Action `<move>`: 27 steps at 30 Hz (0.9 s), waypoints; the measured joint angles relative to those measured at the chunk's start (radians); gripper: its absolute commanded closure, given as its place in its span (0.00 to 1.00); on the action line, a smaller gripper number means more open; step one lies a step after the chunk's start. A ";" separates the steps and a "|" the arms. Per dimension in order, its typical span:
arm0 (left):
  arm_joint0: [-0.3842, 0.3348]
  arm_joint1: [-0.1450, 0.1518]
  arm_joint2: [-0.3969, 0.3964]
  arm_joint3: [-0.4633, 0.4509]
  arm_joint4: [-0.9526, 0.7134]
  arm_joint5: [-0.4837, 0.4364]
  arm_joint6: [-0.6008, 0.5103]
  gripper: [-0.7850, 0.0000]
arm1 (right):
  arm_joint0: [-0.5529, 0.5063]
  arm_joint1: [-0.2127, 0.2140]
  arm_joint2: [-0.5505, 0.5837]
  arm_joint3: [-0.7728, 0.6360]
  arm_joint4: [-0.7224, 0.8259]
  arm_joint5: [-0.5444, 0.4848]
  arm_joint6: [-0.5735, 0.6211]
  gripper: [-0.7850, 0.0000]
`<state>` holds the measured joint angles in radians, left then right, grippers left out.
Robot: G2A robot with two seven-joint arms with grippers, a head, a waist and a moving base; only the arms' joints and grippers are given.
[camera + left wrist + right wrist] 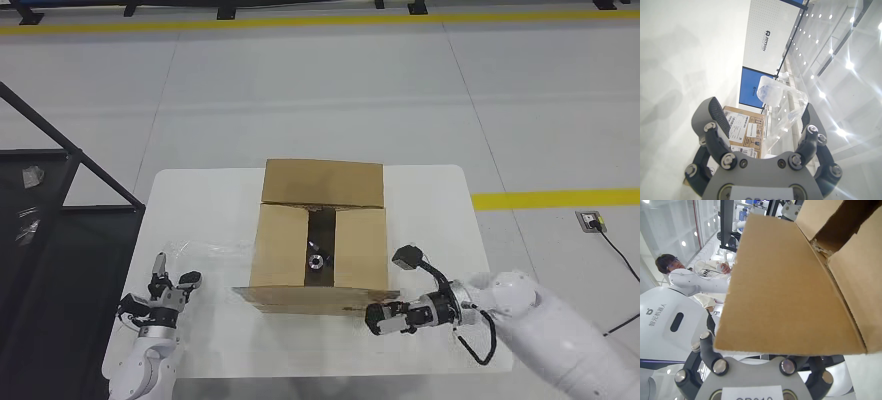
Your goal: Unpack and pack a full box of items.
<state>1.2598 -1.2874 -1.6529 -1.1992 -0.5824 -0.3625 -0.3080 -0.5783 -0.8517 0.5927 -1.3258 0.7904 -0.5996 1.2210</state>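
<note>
Just ahead of the right jaws lies the box flap (783, 294).

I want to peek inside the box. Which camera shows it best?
Top view: the whole box from above, something dark inside. Left wrist view: its labelled side; right wrist view: one flap close up.
</note>
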 measured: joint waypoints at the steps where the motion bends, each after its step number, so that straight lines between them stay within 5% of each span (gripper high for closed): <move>1: -0.001 0.000 0.000 0.001 0.002 0.002 0.000 0.00 | 0.008 -0.007 0.001 0.017 0.031 -0.001 -0.001 0.00; 9: -0.004 -0.001 0.002 0.000 0.008 0.005 0.002 0.00 | 0.075 -0.081 -0.001 0.167 0.142 -0.011 -0.011 0.00; 17: 0.005 -0.001 0.002 -0.015 0.008 0.006 0.003 0.00 | 0.164 -0.204 -0.059 0.396 0.135 -0.103 -0.114 0.00; 27: 0.005 -0.002 0.001 -0.011 0.008 0.013 0.011 0.00 | 0.239 -0.339 -0.118 0.579 0.064 -0.101 -0.244 0.00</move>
<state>1.2649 -1.2898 -1.6515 -1.2102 -0.5739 -0.3491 -0.2968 -0.3396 -1.1906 0.4748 -0.7468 0.8544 -0.7009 0.9769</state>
